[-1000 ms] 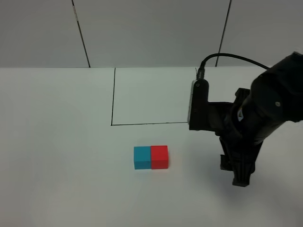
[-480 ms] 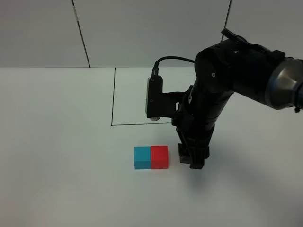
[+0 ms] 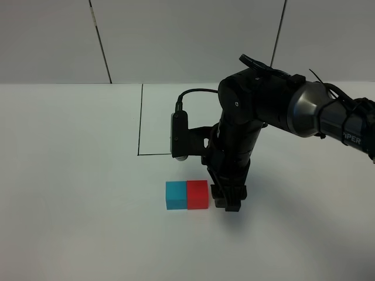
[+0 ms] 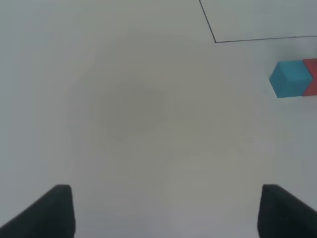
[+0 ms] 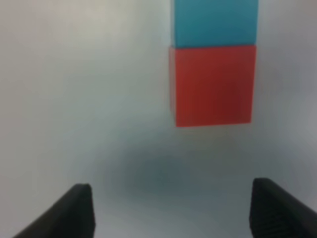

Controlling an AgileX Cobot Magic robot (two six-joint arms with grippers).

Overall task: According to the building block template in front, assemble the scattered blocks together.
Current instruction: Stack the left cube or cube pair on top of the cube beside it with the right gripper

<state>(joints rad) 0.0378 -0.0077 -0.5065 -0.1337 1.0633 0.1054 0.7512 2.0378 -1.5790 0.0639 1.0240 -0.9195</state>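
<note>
A cyan-blue cube (image 3: 176,195) and a red cube (image 3: 197,194) sit side by side and touching on the white table, cyan on the left. My right gripper (image 3: 228,202) points down just right of the red cube, low over the table. In the right wrist view the gripper (image 5: 171,213) is open and empty, with the red cube (image 5: 213,84) ahead of it and the cyan cube (image 5: 214,22) beyond. My left gripper (image 4: 166,213) is open and empty over bare table. The left wrist view shows the cyan cube (image 4: 290,78) and the edge of the red cube (image 4: 312,77).
A black-outlined rectangle (image 3: 139,120) is drawn on the table behind the cubes, with nothing inside it. The right arm's body (image 3: 258,117) and its wrist camera (image 3: 179,137) hang over the rectangle's right part. The left arm is outside the exterior view.
My right arm has swung left from the table's right side and now stands just right of the red cube. The cubes have not moved.
</note>
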